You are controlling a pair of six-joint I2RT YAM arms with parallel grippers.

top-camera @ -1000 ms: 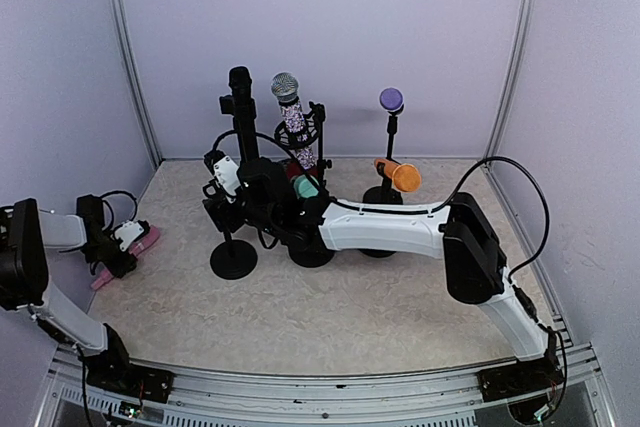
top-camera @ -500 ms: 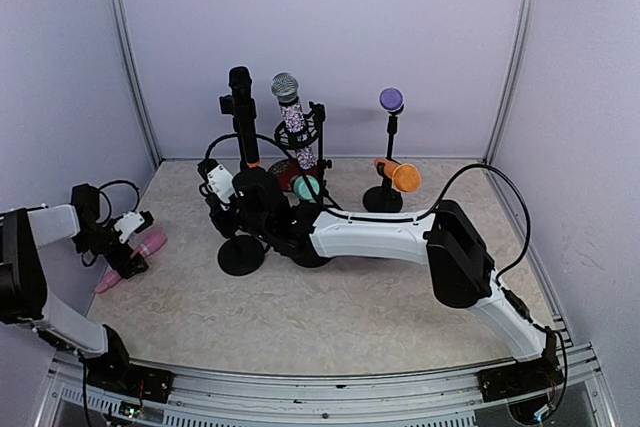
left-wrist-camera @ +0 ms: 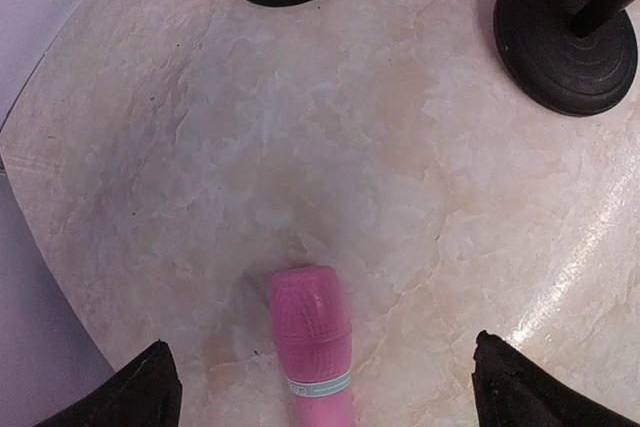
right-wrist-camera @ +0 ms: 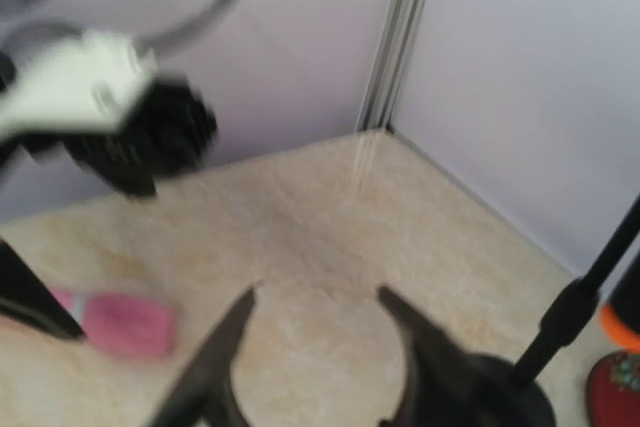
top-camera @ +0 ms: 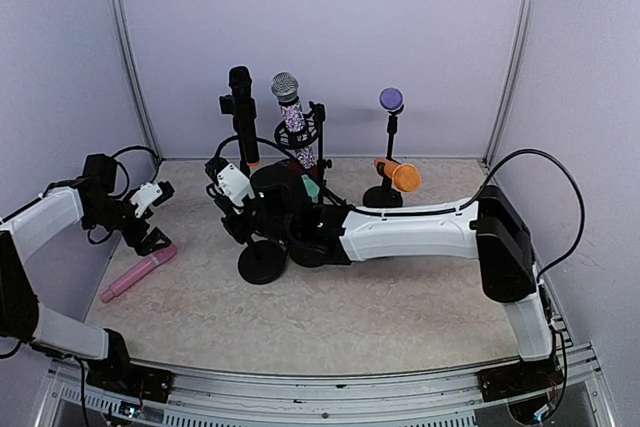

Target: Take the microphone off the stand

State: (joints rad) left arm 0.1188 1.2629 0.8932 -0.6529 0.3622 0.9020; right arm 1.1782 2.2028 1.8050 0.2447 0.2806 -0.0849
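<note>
Evidently one part of the job is looking done: the pink mic [top-camera: 138, 272] is lying flat on the table [top-camera: 400, 327] near its left edge, touching no stand. The left gripper [left-wrist-camera: 320, 347] is hovering just above that mic with its jaws spread wide and nothing between them, so it is holding nothing. The right gripper [right-wrist-camera: 315, 299] is reaching across to the left-middle of the table, beside a black stand [top-camera: 263, 262] resting on its round base. Its own view is coming through blurred, but the jaws are showing drawn narrow yet apart, and the stand is shifting along with them, so it is gripping the black stand. Just where it is touching the stand I cannot tell, since the arm is covering that spot from above. Toward the far edge, five more mics are sitting up off the table: a black mic [top-camera: 240, 87], a sparkly mic [top-camera: 287, 97] in a ring mount, a purple mic [top-camera: 391, 100] on a thin pole, an orange mic [top-camera: 400, 176] lower down, and a teal mic among the stands next to the right gripper. Judging from this, if the pink mic is the one meant, the work is not finished yet, as the right gripper is still moving the stand. If the others are meant too, each one is waiting to be lifted out.
</note>
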